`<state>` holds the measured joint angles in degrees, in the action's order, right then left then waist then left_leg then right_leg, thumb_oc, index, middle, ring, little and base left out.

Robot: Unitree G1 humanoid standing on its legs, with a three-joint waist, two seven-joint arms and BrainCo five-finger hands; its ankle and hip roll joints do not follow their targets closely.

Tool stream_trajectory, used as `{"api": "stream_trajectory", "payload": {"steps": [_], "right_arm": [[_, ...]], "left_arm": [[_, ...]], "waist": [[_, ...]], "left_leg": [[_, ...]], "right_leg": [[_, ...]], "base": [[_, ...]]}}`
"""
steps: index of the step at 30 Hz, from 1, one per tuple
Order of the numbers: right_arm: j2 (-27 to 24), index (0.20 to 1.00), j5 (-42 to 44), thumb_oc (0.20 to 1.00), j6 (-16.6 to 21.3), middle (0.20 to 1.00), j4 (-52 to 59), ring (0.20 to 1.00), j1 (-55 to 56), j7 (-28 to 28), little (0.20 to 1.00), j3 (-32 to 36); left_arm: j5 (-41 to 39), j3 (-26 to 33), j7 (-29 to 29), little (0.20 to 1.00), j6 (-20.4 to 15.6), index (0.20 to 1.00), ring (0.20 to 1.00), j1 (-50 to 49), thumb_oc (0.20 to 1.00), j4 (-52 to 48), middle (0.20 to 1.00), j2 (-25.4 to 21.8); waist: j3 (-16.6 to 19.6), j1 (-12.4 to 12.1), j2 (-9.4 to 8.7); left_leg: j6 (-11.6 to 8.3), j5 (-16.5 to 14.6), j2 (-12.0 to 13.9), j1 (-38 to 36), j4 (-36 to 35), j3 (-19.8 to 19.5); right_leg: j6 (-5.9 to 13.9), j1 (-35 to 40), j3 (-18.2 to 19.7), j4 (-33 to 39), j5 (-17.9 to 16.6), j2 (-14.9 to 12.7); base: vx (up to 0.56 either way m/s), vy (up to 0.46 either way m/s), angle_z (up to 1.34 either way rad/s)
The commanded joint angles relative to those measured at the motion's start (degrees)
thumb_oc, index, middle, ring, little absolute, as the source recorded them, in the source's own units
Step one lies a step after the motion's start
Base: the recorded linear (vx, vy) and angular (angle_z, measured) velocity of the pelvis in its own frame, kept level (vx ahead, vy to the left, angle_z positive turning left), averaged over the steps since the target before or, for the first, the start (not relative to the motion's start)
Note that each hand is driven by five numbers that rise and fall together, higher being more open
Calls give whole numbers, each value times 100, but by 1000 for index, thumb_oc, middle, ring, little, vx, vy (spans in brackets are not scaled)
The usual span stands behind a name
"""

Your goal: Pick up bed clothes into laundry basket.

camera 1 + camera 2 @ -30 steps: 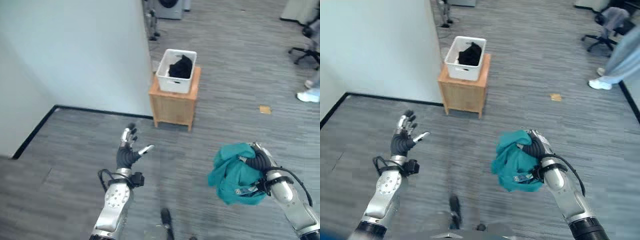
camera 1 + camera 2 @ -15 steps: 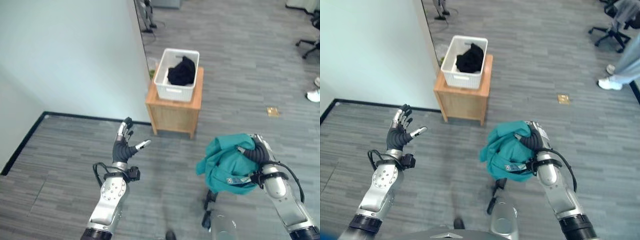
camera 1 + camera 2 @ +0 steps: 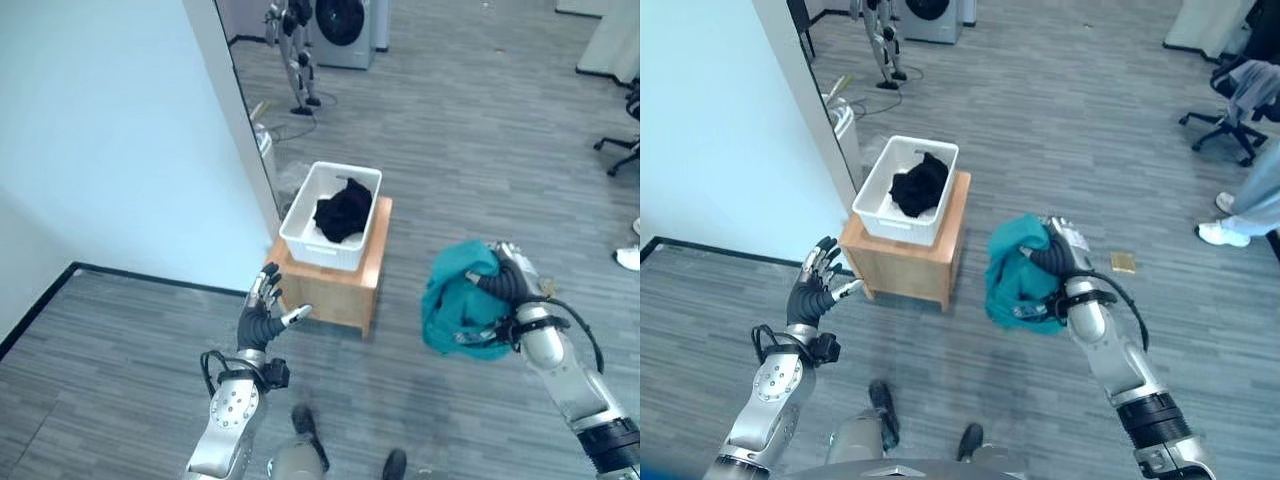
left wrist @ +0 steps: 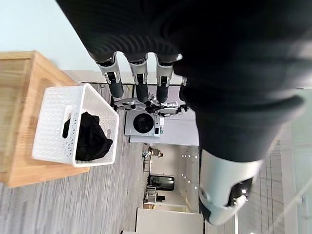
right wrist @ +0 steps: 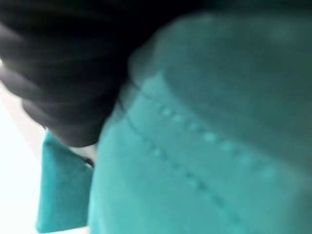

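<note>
A bunched teal garment (image 3: 462, 300) hangs in the air to the right of the basket, with my right hand (image 3: 508, 284) shut on its upper right side; it covers the right wrist view as teal cloth (image 5: 204, 146). The white laundry basket (image 3: 304, 214) stands on a small wooden stand (image 3: 352, 290) by the wall, with a black garment (image 3: 342, 208) inside it. My left hand (image 3: 262, 315) is raised just left of the stand's near corner, fingers (image 4: 137, 78) straight and spread, holding nothing. The basket (image 4: 54, 117) shows past those fingers.
A pale wall (image 3: 110, 140) runs along the left, its corner just behind the basket. A washing machine (image 3: 344, 30) and another robot's legs (image 3: 296, 50) stand far back. A person's shoe (image 3: 1220, 234) and an office chair (image 3: 1230, 100) are at the right. A small tan scrap (image 3: 1124, 263) lies on the floor.
The camera has moved closer to the basket and stand. My right hand has kept hold of the teal garment and carried it nearer the stand's right side. The left hand stays raised and open.
</note>
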<state>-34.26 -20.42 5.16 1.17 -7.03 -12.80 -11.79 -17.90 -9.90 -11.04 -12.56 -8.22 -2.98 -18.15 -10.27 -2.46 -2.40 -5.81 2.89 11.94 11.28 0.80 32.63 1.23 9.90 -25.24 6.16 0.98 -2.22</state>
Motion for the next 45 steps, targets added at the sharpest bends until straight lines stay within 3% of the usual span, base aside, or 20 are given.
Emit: {"api": "stream_trajectory", "payload": {"steps": [1, 3, 5, 6, 7, 8, 9, 13, 14, 15, 16, 17, 18, 19, 23, 33, 45], "right_arm": [[-469, 200, -158, 200, 150, 200, 239, 200, -842, -134, 200, 265], [-485, 200, -313, 200, 116, 200, 73, 200, -1100, -212, 200, 131], [-474, 200, -382, 200, 107, 200, -85, 200, -1188, -274, 200, 80], [-440, 200, -431, 200, -7, 200, -398, 200, -1315, -373, 200, 35], [-427, 200, -434, 200, 1, 200, -430, 200, -1344, -388, 200, 21], [-369, 200, -453, 200, -72, 200, -524, 200, -1366, -396, 200, 13], [-291, 200, -514, 200, -150, 200, -598, 200, -1381, -419, 200, 19], [-217, 200, -544, 200, -155, 200, -659, 200, -1439, -482, 200, -2], [-216, 200, -569, 200, -166, 200, -732, 200, -1521, -543, 200, -28], [-214, 200, -561, 200, -199, 200, -793, 200, -1585, -582, 200, -24], [-245, 200, -559, 200, -220, 200, -843, 200, -1559, -603, 200, -32], [-289, 200, -554, 200, -237, 200, -906, 200, -1516, -618, 200, -13], [-345, 200, -534, 200, -273, 200, -1118, 200, -1460, -627, 200, -45], [-305, 200, -440, 200, -340, 200, -1433, 200, -1402, -626, 200, -18], [-139, 200, -411, 200, -397, 200, -2079, 200, -1522, -573, 200, -268], [480, 200, 100, 200, -432, 200, -4334, 200, -2129, -457, 200, -880], [682, 200, 363, 200, -445, 200, -5527, 200, -2725, -555, 200, -1078]], "left_arm": [[-268, 139, 86, 1000, -254, 1000, 1000, 34, 1000, -524, 1000, -213], [-300, 50, 100, 1000, -204, 1000, 1000, -73, 1000, -504, 1000, -283], [-328, 17, 112, 1000, -187, 1000, 1000, -82, 1000, -495, 1000, -330], [-395, -84, 146, 1000, -123, 1000, 1000, -43, 1000, -490, 1000, -460], [-401, -75, 147, 1000, -120, 1000, 1000, -36, 1000, -490, 1000, -469], [-405, -136, 172, 1000, -87, 1000, 1000, 13, 1000, -467, 1000, -519], [-393, -205, 156, 1000, -61, 1000, 1000, 101, 1000, -427, 1000, -589], [-390, -259, 135, 1000, -90, 1000, 1000, 162, 1000, -377, 1000, -621], [-388, -288, 149, 1000, -105, 1000, 1000, 204, 1000, -347, 1000, -641], [-448, -330, 200, 1000, -73, 1000, 1000, 267, 1000, -311, 1000, -666], [-480, -377, 220, 1000, -44, 1000, 1000, 274, 1000, -274, 1000, -654], [-521, -414, 269, 1000, -44, 1000, 1000, 263, 1000, -252, 1000, -631], [-565, -419, 299, 1000, -33, 1000, 1000, 232, 1000, -179, 1000, -601], [-662, -400, 445, 1000, -50, 1000, 1000, 196, 1000, -181, 1000, -621], [-712, -286, 516, 1000, -21, 1000, 1000, -14, 1000, -225, 1000, -574], [-835, -47, 654, 1000, -17, 1000, 1000, -419, 1000, -31, 1000, -554], [-961, -36, 689, 1000, -47, 1000, 1000, -417, 1000, 147, 1000, -662]], "waist": [[142, -225, 66], [304, -382, 17], [330, -436, -39], [353, -455, -102], [348, -448, -126], [328, -407, -162], [234, -261, -225], [135, -101, -173], [101, -71, -149], [71, -23, -119], [55, 19, -119], [43, 94, -90], [22, 156, -135], [52, 111, -215], [173, -29, -220], [245, -417, -52], [149, -704, -32]], "left_leg": [[-275, 645, 217, -603, -270, 254], [-115, 664, -129, -802, -478, -44], [-26, 564, -187, -894, -501, 13], [136, 363, -265, -1080, -542, 56], [165, 334, -306, -1077, -541, 60], [265, 201, -400, -1195, -559, 21], [443, -24, -592, -1330, -580, -197], [517, -166, -594, -1453, -580, -387], [501, -175, -587, -1473, -580, -462], [425, -184, -553, -1462, -580, -650], [393, -204, -565, -1465, -580, -828], [370, -93, -523, -1409, -580, -939], [313, -135, -588, -1400, -580, -1192], [298, -167, -668, -1423, -580, -1303], [246, -184, -621, -1490, -580, -1285], [13, -35, -501, -1547, -580, -1516], [-148, 177, -403, -1179, -580, -1753]], "right_leg": [[546, 490, -155, -140, 572, -245], [598, 659, -134, -450, 639, -236], [670, 619, -191, -815, 672, -308], [860, 459, -275, -1648, 522, -484], [897, 410, -268, -1761, 571, -550], [1078, 214, -302, -2295, 335, -778], [1309, -315, -19, -3375, -249, -1035], [1358, -1011, 444, -4110, -335, -1097], [1328, -1097, 511, -3969, -225, -1212], [1091, -1129, 582, -3354, 141, -1297], [952, -1204, 839, -2917, 397, -1144], [808, -1222, 1063, -2235, 360, -892], [786, -1212, 1482, -1533, 335, -688], [841, -1018, 1432, -1219, 173, -778], [878, -810, 1171, -1004, -31, -865], [723, -89, 574, -256, 3, -722], [637, -130, 280, -116, 63, -560]], "base": [[403, 50, 35], [501, 83, 26], [314, 88, -5], [179, 97, -14], [266, 128, 19], [239, 145, 67], [238, 125, 77], [124, 17, 103], [149, -125, 91], [224, -188, 66], [174, -254, 53], [158, -235, 76], [134, -254, 122], [127, -153, 115], [140, -142, 65], [128, -91, 11], [38, -46, 18]]}}
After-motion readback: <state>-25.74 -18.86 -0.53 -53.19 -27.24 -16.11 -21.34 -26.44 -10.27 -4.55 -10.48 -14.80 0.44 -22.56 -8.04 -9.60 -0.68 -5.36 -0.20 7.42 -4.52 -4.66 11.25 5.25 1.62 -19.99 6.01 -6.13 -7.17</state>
